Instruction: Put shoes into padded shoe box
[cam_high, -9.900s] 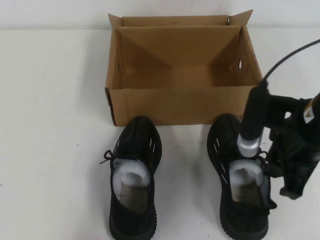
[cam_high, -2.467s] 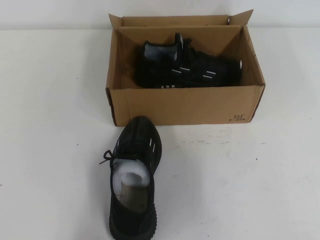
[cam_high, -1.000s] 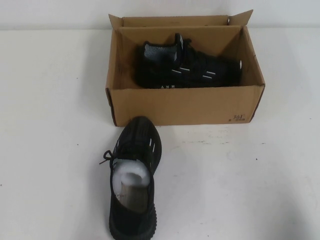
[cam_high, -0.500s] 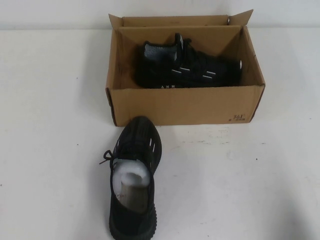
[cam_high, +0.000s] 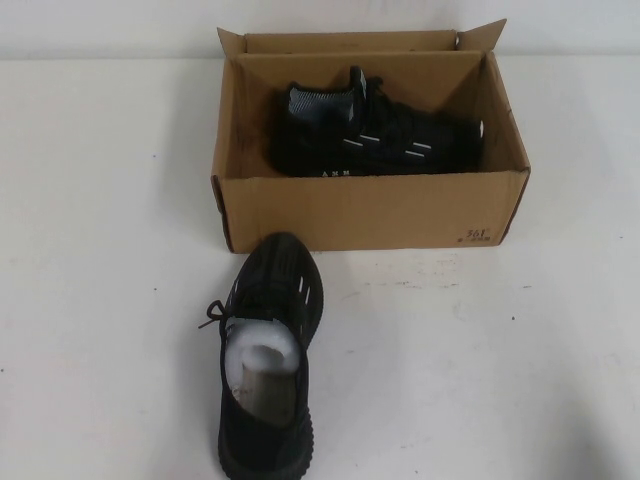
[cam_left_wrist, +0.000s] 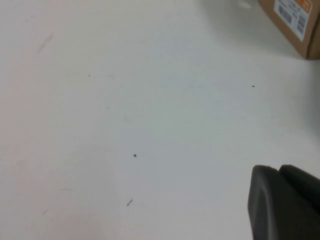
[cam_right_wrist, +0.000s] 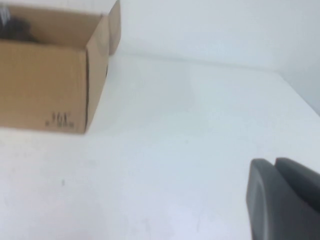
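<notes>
Padded shoe box (cam_high: 370, 210): far centre of table (cam_high: 520, 380), one shoe (cam_high: 375, 135) on its side inside. Second shoe (cam_high: 265, 355): near-left, just before box. Left pincer (cam_left_wrist: 285, 202), right pincer (cam_right_wrist: 282, 200): above bare table; both shut.

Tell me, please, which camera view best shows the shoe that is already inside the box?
The high view: the shoe in the box lies on its side within the padded shoe box. The right wrist view catches only a dark sliver of it at the box's edge; the left wrist view shows none. Neither the left gripper nor the right gripper is near it.
</notes>
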